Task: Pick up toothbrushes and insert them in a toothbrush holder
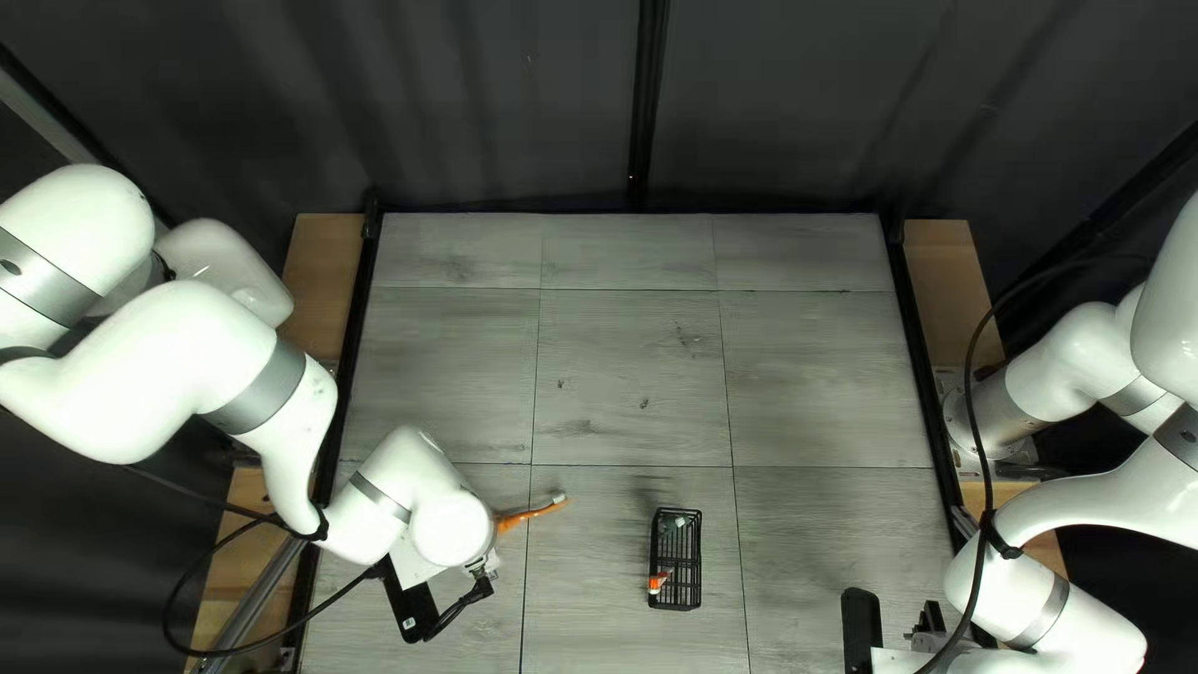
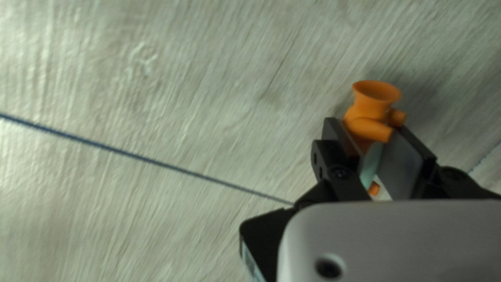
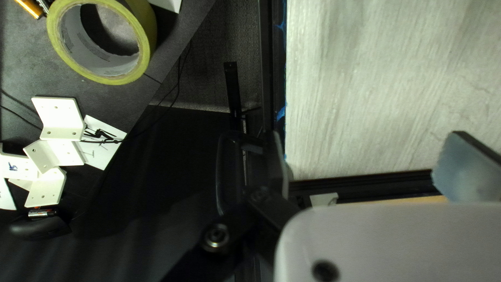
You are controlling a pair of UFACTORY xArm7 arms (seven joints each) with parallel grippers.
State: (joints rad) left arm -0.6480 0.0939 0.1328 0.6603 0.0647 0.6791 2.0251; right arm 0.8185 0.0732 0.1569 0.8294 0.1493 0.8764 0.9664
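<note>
Left of black basket (image 1: 695,562), left hand (image 1: 487,571) pinches orange toothbrush (image 1: 530,513), fingers close together. Right of basket, right hand (image 1: 934,618) spread wide, holding nothing. Inside basket, small orange-and-white thing (image 1: 658,582).

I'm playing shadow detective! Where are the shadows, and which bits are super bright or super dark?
Top left view: a soft shadow on the table just beyond the black basket, with a dark curtain behind. Left wrist view: a faint shadow beside the orange toothbrush. Right wrist view: bright tabletop, nearly black beside it.
</note>
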